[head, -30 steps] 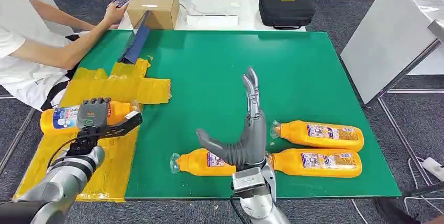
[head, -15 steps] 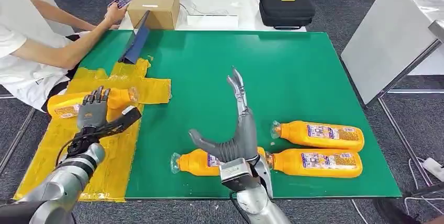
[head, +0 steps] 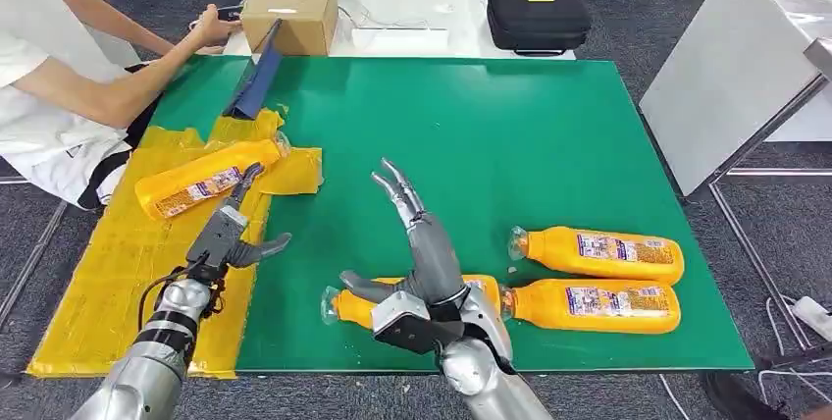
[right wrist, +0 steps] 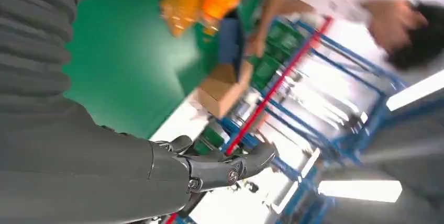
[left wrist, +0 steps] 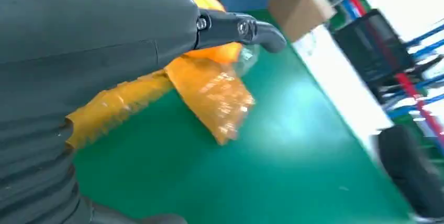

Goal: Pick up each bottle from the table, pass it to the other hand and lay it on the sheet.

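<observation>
Released since a second ago, the orange plastic bottle [head: 209,179] lies tilted on the crinkled yellow sheet [head: 118,273]; left hand [head: 228,231] spread, empty, just beside it. Right hand [head: 417,263] splayed wide above another bottle [head: 368,308] on the green mat [head: 549,135].

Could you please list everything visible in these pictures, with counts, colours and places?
Orange plastic bottles: four; one lying on the sheet, three on the table near the front edge.
Yellow plastic sheet: one, on the table's left part.
Green table: one.
Brown cardboard box: one, on the white table behind.
Black case: one, on that white table.
Blue flat strip: one, at the green table's back left.
Person in white: one, at left, hand by the box.
Left hand: open, over the sheet.
Right hand: open, above the nearest bottle.
</observation>
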